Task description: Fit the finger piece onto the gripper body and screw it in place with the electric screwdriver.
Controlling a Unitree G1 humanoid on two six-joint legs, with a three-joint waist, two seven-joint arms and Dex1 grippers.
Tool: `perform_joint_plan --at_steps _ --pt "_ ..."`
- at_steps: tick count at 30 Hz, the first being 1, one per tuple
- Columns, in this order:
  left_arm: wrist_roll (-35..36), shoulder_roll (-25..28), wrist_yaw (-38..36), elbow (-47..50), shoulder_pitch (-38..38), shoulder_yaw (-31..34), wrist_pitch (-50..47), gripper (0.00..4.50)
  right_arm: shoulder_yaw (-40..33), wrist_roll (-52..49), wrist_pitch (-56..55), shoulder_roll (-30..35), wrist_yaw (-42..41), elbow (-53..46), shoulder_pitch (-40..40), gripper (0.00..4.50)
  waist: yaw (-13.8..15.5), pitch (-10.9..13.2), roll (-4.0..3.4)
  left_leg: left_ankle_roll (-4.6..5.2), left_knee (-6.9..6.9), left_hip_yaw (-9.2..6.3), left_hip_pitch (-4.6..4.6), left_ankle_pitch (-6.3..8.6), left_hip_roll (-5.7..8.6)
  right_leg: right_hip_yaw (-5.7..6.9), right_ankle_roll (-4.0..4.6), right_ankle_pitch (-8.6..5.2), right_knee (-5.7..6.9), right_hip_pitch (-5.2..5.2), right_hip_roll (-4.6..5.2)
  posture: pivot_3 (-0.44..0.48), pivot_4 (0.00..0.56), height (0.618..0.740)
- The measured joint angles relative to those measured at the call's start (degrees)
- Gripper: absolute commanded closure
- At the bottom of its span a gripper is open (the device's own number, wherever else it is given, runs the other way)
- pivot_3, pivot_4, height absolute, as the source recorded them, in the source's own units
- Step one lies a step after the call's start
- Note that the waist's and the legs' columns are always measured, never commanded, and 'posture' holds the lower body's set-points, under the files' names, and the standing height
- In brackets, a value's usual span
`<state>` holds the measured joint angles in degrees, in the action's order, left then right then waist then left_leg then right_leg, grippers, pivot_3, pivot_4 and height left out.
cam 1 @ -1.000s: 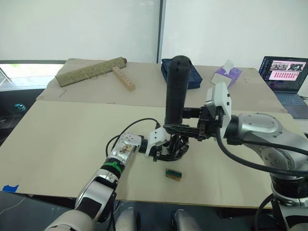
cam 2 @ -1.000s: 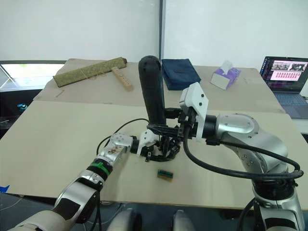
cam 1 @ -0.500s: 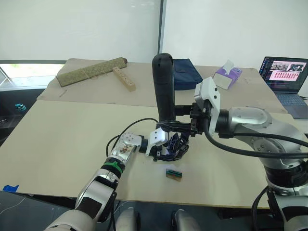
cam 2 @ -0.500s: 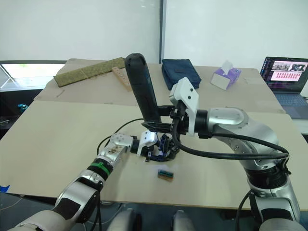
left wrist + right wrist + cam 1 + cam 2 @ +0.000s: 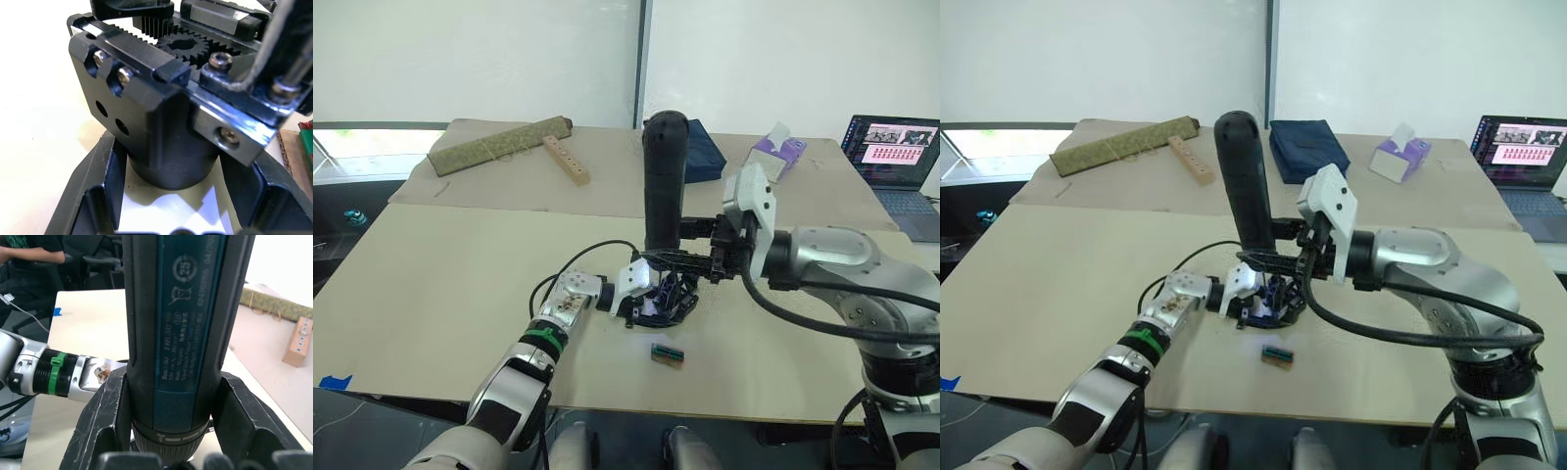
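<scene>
The gripper body [image 5: 670, 297] stands on the table, a black part with gears and a rack on top [image 5: 161, 122]. My left gripper [image 5: 644, 294] is shut on its round base, with a finger [image 5: 93, 196] on each side. The electric screwdriver [image 5: 664, 186] stands nearly upright right over it, rounded end up. My right gripper [image 5: 693, 260] is shut on its lower barrel [image 5: 181, 323], fingers [image 5: 105, 431] pressing both sides. The bit is hidden behind the fingers. The finger piece is hidden; I cannot pick it out from the body's black parts.
A small green-and-brown block [image 5: 667, 353] lies just in front of the body. At the back are a rolled mat [image 5: 499, 145], a wooden block with holes [image 5: 566, 159], a dark blue cloth [image 5: 708, 157], a tissue box [image 5: 776, 149] and a laptop [image 5: 891, 147].
Half a second ago the screwdriver leaned a little to the left; my right arm has moved it slightly back right, nearly upright above the body. The left gripper has held still.
</scene>
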<state>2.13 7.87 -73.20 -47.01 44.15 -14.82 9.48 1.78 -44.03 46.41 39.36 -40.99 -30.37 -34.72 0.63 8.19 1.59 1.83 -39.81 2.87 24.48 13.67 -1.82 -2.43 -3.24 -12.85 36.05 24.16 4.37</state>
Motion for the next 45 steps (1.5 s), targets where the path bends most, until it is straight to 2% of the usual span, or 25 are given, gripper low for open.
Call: perform_joint_plan --at_steps 7,12,14,16,17,22,24,28,30,33,36,38,41,44,45 --pt "0.1 -0.1 -0.1 0.0 0.3 0.2 0.2 2.23 -7.3 -8.9 0.5 0.9 0.6 -4.3 -4.2 2.59 0.1 0.2 -0.10 0.10 0.08 -0.10 0.28 0.06 -0.01 0.11 -0.02 0.00 -0.02 0.23 -0.02 0.000 0.150 0.738" --pt "0.1 -0.1 0.1 0.0 0.2 0.2 0.2 2.23 -7.7 -13.2 1.7 0.9 3.5 -5.9 -3.0 2.59 -0.1 0.2 -0.08 0.11 0.00 -0.07 0.27 0.06 0.00 0.07 -0.01 0.04 -0.01 0.21 0.01 0.000 0.150 0.738" --pt "0.2 0.3 0.5 0.1 -0.1 0.3 0.2 1.14 -8.7 -15.5 2.9 1.5 5.2 -6.1 -2.2 2.59 0.0 0.2 -0.08 0.10 -0.02 -0.07 0.27 0.06 0.00 0.07 -0.01 0.05 -0.01 0.20 0.02 0.000 0.150 0.738" --pt "0.6 1.1 0.3 2.3 -0.9 0.5 0.0 0.26 -12.0 -21.5 4.9 3.8 7.7 -6.2 -0.6 2.59 0.0 0.2 -0.07 0.10 0.00 -0.09 0.26 0.06 -0.09 0.07 -0.01 0.05 -0.04 0.16 0.04 0.000 0.150 0.738" --pt "1.1 2.2 0.1 3.7 -1.5 1.0 -0.1 0.00 -13.8 -25.1 5.8 5.2 9.1 -6.1 0.3 2.59 0.0 0.2 -0.07 0.11 0.02 -0.09 0.25 0.06 -0.10 0.06 0.00 0.05 -0.05 0.17 0.05 0.000 0.150 0.738" --pt "5.5 11.7 -3.1 18.3 -8.8 3.8 -5.3 0.00 -22.9 -43.0 9.8 15.6 16.6 -4.7 8.9 2.59 -0.7 0.2 -0.07 0.11 0.21 -0.10 0.17 0.06 -0.24 0.02 0.07 0.01 -0.06 0.16 0.09 0.000 0.150 0.738" --pt "8.7 17.0 -5.2 27.3 -12.6 5.1 -10.3 0.00 -26.3 -49.5 11.8 20.6 20.2 -2.3 15.2 2.59 -0.8 0.2 -0.07 0.10 0.21 -0.12 0.15 0.06 -0.28 0.02 0.11 -0.01 -0.04 0.13 0.11 0.000 0.150 0.738" --pt "15.0 25.0 -6.8 40.2 -15.2 8.2 -20.5 0.00 -31.0 -55.9 16.7 27.0 25.0 4.5 27.9 2.59 -0.3 0.2 -0.07 0.09 0.11 -0.05 0.05 0.04 -0.29 0.00 0.33 -0.13 -0.08 -0.06 0.17 0.000 0.150 0.738" --pt "18.1 28.1 -6.9 44.8 -15.2 10.2 -25.3 0.00 -30.8 -55.2 20.3 29.0 26.4 8.8 33.0 2.59 -0.2 0.2 -0.08 0.10 0.08 0.07 0.02 0.04 -0.27 -0.09 0.49 -0.23 -0.17 -0.07 0.18 0.000 0.150 0.738" --pt "20.4 29.8 -6.7 48.0 -14.9 11.3 -29.1 0.00 -28.2 -53.0 22.5 29.3 28.0 14.8 34.1 2.59 -0.4 0.2 -0.11 0.10 0.09 0.28 -0.07 0.04 -0.16 -0.26 0.33 -0.18 -0.16 -0.04 0.15 0.000 0.150 0.738" --pt "20.5 29.6 -5.4 48.4 -13.8 11.2 -29.5 0.00 -20.3 -42.0 22.4 29.2 27.7 21.0 30.2 2.59 -0.7 0.3 -0.03 0.10 0.10 0.34 -0.09 0.04 -0.14 -0.25 0.19 -0.10 -0.17 0.00 -0.02 0.000 0.150 0.738" --pt "20.4 29.5 -4.2 48.3 -13.2 11.3 -29.2 0.00 -15.0 -34.4 22.5 26.4 27.6 28.7 26.3 2.59 -0.9 0.3 -0.03 0.10 0.15 0.47 -0.09 0.04 -0.11 -0.27 0.09 -0.06 -0.16 0.03 -0.04 0.000 0.150 0.738" --pt "20.3 29.2 -3.2 48.3 -13.1 11.1 -29.2 0.00 -11.2 -28.5 22.5 23.2 25.2 32.8 22.1 2.59 -1.0 0.3 -0.16 0.11 0.23 0.48 -0.08 0.05 -0.11 -0.31 0.03 -0.06 -0.15 0.07 -0.08 0.000 0.150 0.738" --pt "20.3 28.9 -2.1 48.3 -13.0 11.1 -29.2 0.00 -11.0 -24.1 22.6 20.9 24.8 35.5 20.3 2.59 -0.9 0.3 -0.15 0.11 0.21 0.52 -0.03 0.04 -0.09 -0.26 -0.01 -0.04 -0.16 0.05 -0.06 0.000 0.150 0.738" --pt "20.3 28.8 -1.7 48.3 -13.0 11.1 -29.2 0.00 -11.1 -22.0 22.4 20.2 24.8 35.8 20.2 2.09 -0.8 0.3 -0.15 0.11 0.17 0.53 -0.04 0.05 -0.08 -0.26 -0.02 -0.03 -0.18 0.01 -0.04 0.000 0.150 0.738"
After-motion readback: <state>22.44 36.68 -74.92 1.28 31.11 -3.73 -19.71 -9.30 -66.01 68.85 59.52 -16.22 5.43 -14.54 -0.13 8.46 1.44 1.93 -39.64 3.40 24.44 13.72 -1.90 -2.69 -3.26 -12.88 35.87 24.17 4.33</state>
